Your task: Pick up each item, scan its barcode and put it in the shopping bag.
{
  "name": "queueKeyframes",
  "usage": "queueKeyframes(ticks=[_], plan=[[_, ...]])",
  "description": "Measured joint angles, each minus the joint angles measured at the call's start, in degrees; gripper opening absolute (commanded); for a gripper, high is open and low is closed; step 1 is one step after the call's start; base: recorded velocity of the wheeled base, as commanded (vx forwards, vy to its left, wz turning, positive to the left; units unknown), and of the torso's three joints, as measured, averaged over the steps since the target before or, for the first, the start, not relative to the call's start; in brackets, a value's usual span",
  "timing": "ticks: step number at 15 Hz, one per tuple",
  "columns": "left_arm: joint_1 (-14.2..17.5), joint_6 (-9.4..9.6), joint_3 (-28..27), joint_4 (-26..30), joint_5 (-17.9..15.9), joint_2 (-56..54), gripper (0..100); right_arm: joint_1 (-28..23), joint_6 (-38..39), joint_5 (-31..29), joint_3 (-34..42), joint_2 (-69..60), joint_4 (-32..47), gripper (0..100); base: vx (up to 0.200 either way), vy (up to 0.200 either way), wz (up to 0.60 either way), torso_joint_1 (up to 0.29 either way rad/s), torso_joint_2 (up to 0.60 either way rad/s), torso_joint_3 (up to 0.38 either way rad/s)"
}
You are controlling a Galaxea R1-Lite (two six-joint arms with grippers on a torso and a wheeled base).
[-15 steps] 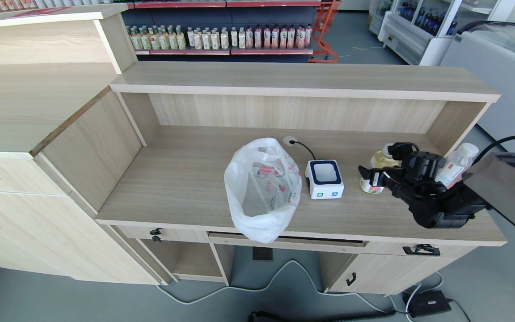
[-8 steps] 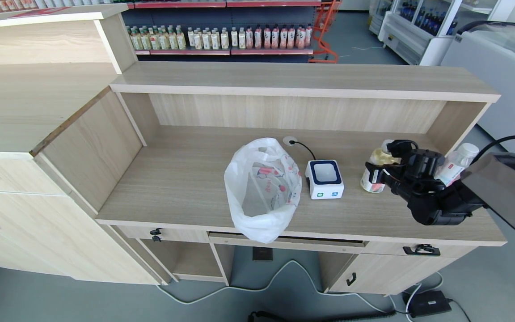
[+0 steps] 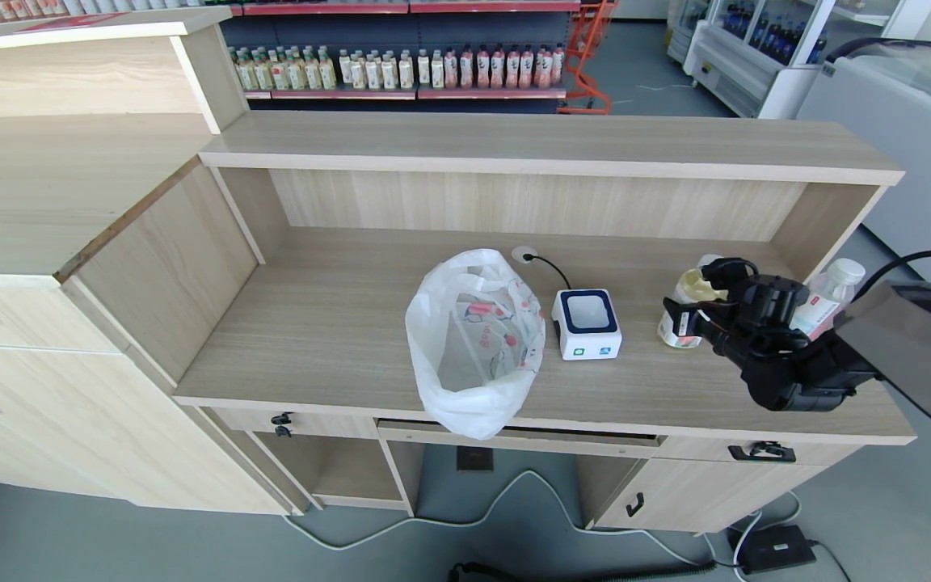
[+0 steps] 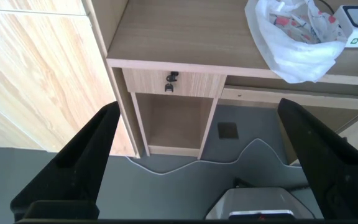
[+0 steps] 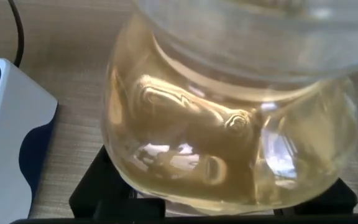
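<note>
One-handed: clamps the right gripper (image 3: 696,295) on the amber drink bottle (image 3: 680,330) near the counter's (image 3: 336,323) right end, close to the scanner (image 3: 587,323), likely for its barcode, and leaves the left gripper (image 4: 199,109) open off the front edge.

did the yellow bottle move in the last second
Yes, slightly: the yellow bottle has shifted to the robot's right, a bit farther from the scanner.

right arm (image 3: 789,376): black, bulky joints; cable (image 3: 926,255): black, looped; left end effector (image 4: 197,111): dark flat fingers
</note>
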Motion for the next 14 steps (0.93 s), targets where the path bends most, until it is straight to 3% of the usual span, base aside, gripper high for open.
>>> queueKeyframes(ticks=[4,7,10,14], plan=[[0.0,0.0,0.0,0.0,0.0,0.0,100,-0.3,0.3,0.6,0.9,-0.9,-0.3,0,0.0,0.0,0.0,0.0,0.0,0.0],[0.0,0.0,0.0,0.0,0.0,0.0,100,-0.6,2.9,5.2,4.6,-7.3,3.4,0,0.0,0.0,0.0,0.0,0.0,0.0],[0.0,0.0,0.0,0.0,0.0,0.0,100,-0.6,4.1,15.5,8.7,-18.8,12.2,0,0.0,0.0,0.0,0.0,0.0,0.0],[0.0,0.0,0.0,0.0,0.0,0.0,100,-0.9,10.0,38.2,13.3,-38.2,27.0,0,0.0,0.0,0.0,0.0,0.0,0.0]])
